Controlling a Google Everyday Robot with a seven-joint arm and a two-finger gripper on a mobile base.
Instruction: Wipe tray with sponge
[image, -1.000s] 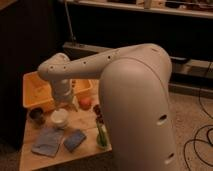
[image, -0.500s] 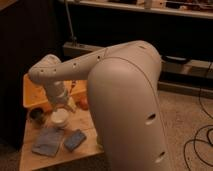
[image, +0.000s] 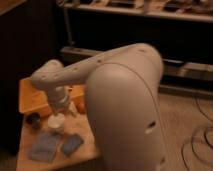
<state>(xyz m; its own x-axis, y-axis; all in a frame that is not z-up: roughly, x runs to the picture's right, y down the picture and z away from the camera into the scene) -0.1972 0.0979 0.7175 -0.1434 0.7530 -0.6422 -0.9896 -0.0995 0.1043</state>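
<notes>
- Camera view: the robot's broad white arm (image: 80, 70) reaches leftward across the frame and bends down at its elbow, so the end effector (image: 62, 109) hangs over the small wooden surface (image: 26, 136) at lower left.
- The end effector sits at the front right edge of the tray (image: 29, 100), just above a white bowl (image: 56, 122). Its fingers are spread, and nothing appears to be pinched between them.
- The tray is an orange-yellow tub lying along the back of the surface. It likely sits there so the arm can reach into it from above.
- The sponge (image: 72, 144), a dark-blue pad, lies flat near the front edge of the surface, just beside a pale blue-grey cloth (image: 45, 146) on its left. Lying flat and apart from the cloth, it looks open to a grasp from above.
- Relative to the end effector, the sponge is lower in the frame and slightly to the right, nearer the robot's body, with the white bowl between them. The two are apart and not touching.
- Judging by this, the sponge has not yet been picked up, so wiping has not begun.
</notes>
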